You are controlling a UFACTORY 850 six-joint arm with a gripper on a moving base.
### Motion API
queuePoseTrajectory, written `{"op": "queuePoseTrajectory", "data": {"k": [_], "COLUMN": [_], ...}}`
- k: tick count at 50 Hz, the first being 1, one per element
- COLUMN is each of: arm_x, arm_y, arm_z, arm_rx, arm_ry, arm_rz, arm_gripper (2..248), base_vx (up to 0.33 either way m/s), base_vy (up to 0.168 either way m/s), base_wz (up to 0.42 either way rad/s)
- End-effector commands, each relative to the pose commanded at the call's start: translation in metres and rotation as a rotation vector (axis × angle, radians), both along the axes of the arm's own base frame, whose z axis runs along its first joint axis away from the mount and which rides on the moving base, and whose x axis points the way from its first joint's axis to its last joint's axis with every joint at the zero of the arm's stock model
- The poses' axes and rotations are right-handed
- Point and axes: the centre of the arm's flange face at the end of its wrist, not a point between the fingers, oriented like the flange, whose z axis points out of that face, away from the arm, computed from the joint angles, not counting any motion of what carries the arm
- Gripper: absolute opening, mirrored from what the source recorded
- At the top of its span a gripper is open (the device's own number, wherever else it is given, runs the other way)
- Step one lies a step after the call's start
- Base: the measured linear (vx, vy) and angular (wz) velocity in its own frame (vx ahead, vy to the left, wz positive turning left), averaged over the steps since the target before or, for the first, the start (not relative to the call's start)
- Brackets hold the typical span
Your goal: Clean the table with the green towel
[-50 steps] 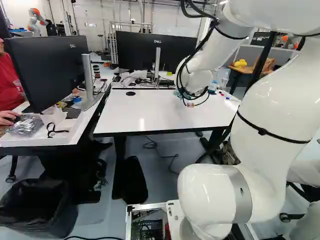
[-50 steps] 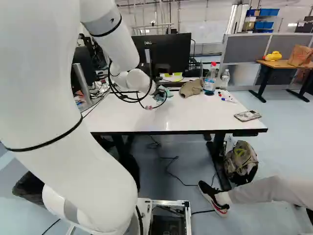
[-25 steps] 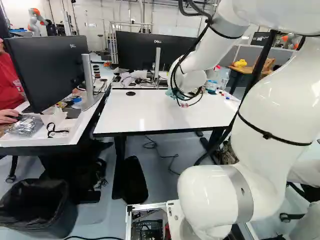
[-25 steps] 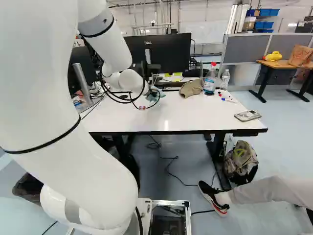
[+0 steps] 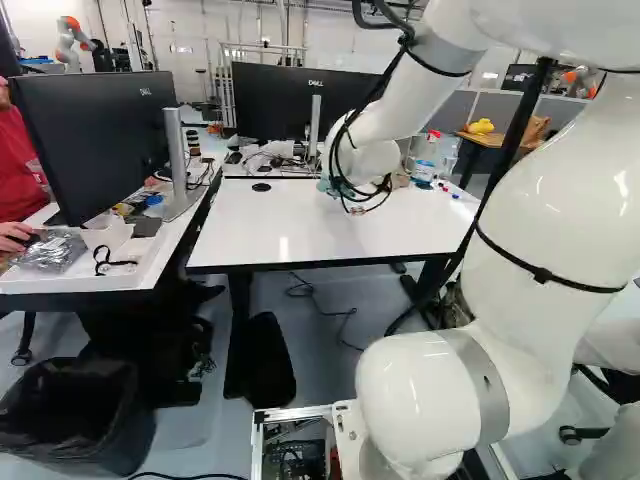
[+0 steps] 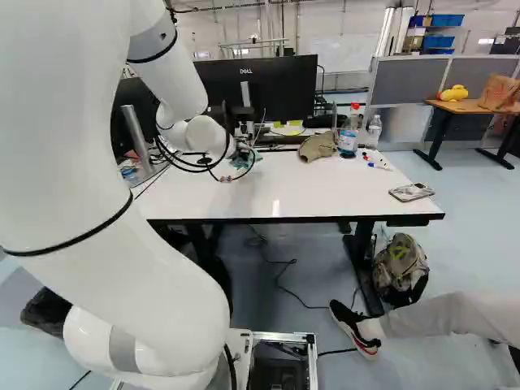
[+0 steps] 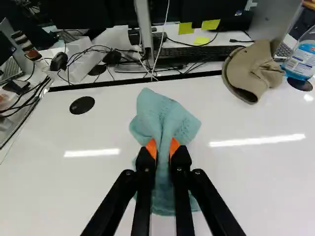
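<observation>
In the right base view my gripper (image 6: 236, 162) is low over the back of the white table (image 6: 325, 191), mostly hidden by the wrist and cables. The wrist view shows the gripper (image 7: 163, 148) with both orange pads pinching the middle of the blue-green towel (image 7: 158, 110). Cloth fans out ahead of the fingers, and more hangs beneath and behind them. A bit of the towel (image 5: 326, 187) shows beside the wrist in the left base view. Whether it touches the tabletop I cannot tell for certain.
Beige cap (image 7: 251, 73) and blue-liquid bottle (image 7: 301, 56) stand at the table's back right, near markers (image 6: 379, 165); a patterned flat object (image 6: 412, 192) lies at the right edge. Monitors (image 5: 290, 100) and keyboard (image 7: 197, 53) are behind. Another robot (image 5: 72, 40) stands far back.
My arm has swung left over the table's back part, carrying the pinched towel with it, away from the cap and bottle. The base has stayed put.
</observation>
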Motion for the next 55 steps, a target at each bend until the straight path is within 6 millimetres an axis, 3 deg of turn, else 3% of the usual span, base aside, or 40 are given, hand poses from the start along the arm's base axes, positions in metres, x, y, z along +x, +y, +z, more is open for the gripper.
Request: {"op": "queuePoseTrajectory", "data": {"k": [55], "arm_x": [-0.030], "arm_y": [0.083], "arm_z": [0.000], "arm_rx": [0.000], "arm_ry": [0.000], "arm_rz": [0.189], "arm_gripper": [48], "base_vx": [0.000], "base_vy": [0.000], "base_wz": [0.000]}}
